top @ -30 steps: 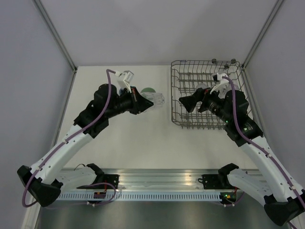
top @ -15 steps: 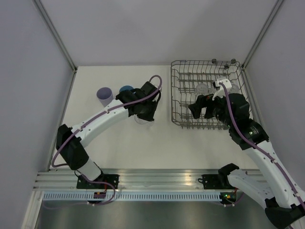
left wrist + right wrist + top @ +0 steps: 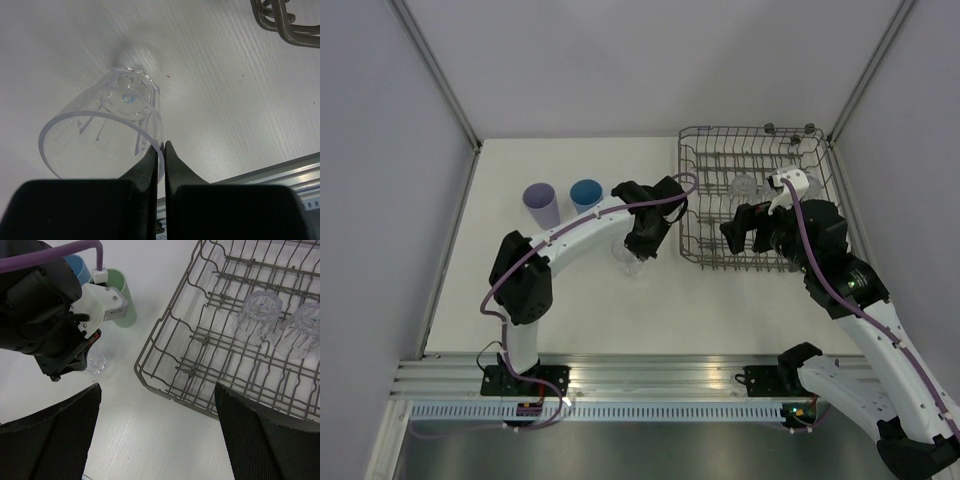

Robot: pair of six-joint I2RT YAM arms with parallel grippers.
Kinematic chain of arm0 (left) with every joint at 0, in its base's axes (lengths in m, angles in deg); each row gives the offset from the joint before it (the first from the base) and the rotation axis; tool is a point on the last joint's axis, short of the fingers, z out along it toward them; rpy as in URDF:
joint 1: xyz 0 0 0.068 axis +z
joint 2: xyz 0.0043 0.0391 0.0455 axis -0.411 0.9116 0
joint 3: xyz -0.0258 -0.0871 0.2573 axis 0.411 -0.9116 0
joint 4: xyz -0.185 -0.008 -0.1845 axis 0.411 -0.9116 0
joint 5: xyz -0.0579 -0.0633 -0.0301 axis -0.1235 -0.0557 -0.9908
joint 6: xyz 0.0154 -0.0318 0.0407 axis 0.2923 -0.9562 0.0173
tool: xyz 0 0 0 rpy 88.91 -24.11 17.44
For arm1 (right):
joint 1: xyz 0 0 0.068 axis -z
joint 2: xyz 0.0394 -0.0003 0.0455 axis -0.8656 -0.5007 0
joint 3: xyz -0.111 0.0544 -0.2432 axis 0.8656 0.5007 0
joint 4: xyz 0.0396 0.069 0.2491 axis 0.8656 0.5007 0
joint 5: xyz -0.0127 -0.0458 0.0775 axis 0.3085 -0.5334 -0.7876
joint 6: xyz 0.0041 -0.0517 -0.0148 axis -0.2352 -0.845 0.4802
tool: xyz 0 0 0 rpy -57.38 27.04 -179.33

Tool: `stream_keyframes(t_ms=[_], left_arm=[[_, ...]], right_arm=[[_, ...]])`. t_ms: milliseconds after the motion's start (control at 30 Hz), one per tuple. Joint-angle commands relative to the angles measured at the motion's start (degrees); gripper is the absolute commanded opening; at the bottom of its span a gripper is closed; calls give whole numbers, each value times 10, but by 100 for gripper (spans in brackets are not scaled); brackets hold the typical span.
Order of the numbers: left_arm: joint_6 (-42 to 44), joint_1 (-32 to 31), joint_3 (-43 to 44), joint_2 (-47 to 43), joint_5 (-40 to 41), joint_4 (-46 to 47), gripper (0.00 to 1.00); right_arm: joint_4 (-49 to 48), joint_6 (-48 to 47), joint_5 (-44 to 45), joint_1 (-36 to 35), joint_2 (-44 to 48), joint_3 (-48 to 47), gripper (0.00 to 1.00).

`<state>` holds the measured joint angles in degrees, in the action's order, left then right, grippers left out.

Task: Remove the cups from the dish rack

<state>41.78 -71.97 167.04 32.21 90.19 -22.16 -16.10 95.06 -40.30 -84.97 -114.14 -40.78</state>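
Lavender cup [image 3: 541,206] is standing upright on the table [image 3: 570,300] at far left, with the blue cup [image 3: 586,195] just beside it on the right. The pale green cup [image 3: 120,305] is standing next in line, mostly hidden under the left arm in the top view. The left gripper [image 3: 161,147] is reaching down near the rack's left side. Its fingers [image 3: 150,165] are pinching the rim of one clear glass [image 3: 107,130] between them, nearly closed. That glass is hanging tilted with its base toward the table; I cannot tell if it is touching. It is sitting just in front of the green cup, outside the rack. The dish rack [image 3: 685,215] is sitting at far right of the table. At least three clear glasses [image 3: 260,310] [image 3: 305,330] are sitting among its tines toward the back. The right gripper [image 3: 157,386] is hovering over the rack's near left part, jaws spread wide, gripping nothing, well apart from the glasses.
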Motion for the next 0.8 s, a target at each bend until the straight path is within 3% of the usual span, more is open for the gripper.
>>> stream_keyframes(t_ms=[0, 533, 667, 767], left_arm=[[34, -3, 37, 17, 6, -14, 2], [35, -4, 2, 42, -30, 29, 3], [35, -3, 0, 32, -32, 31, 19], [35, -4, -1, 28, -31, 29, 25]], right_arm=[[4, -11, 11, -1, 8, -13, 98], [4, -15, 5, -2, 13, -11, 98], [4, -15, 6, -2, 13, -11, 98], [4, -16, 7, -2, 13, -12, 98]])
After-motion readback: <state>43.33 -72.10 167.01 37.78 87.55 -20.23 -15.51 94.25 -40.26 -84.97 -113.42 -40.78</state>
